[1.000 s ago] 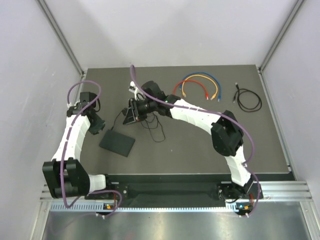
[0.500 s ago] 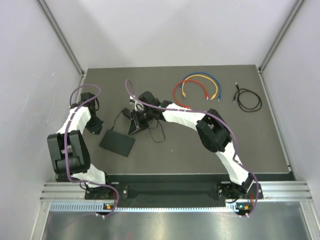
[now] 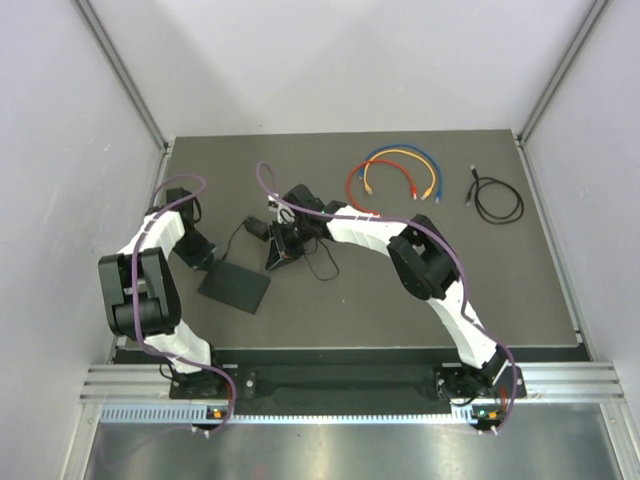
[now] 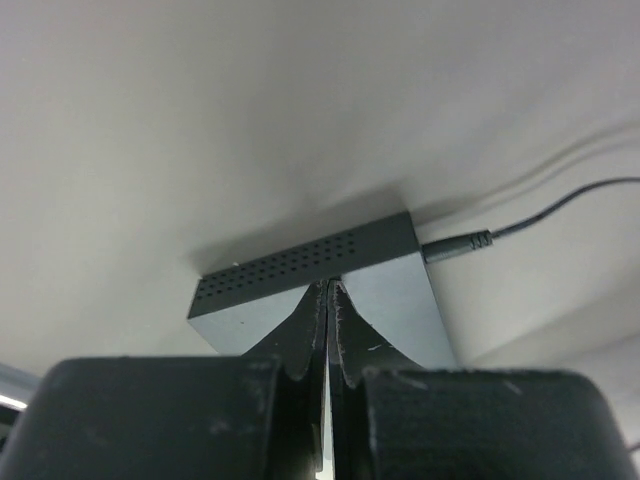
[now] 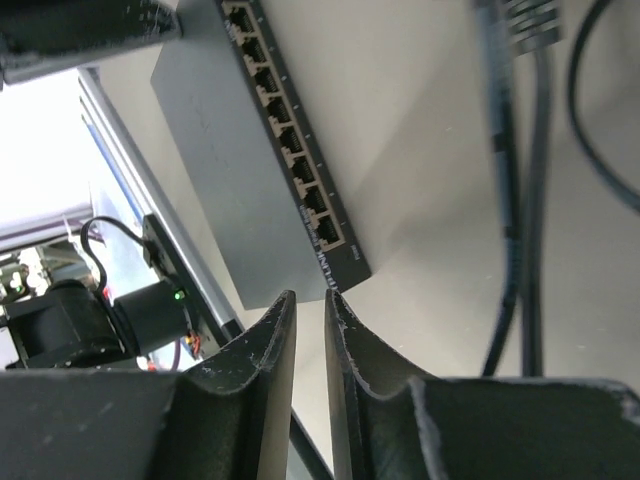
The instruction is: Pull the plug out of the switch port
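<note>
The switch (image 3: 235,287) is a flat black slab lying left of the table's centre. My left gripper (image 3: 203,258) is at its far left corner. In the left wrist view its fingers are shut, and the left gripper (image 4: 328,287) rests tip-down on the switch's top (image 4: 400,300). A round black plug (image 4: 455,245) sits in the switch's side, its thin cord running off right. My right gripper (image 3: 278,256) hovers right of the switch. The right gripper (image 5: 310,295) has a narrow empty gap and faces the row of ports (image 5: 290,150), which look unoccupied.
A small black adapter block (image 3: 257,228) and loops of thin black cord (image 3: 318,265) lie by the right gripper. Blurred black cables (image 5: 515,180) hang close on that wrist's right. Coiled red, yellow and blue cables (image 3: 395,175) and a black cable (image 3: 495,198) lie at the back right.
The left arm has folded back and its gripper has come down onto the switch's far corner. The right gripper has shifted slightly toward the near side, beside the switch.
</note>
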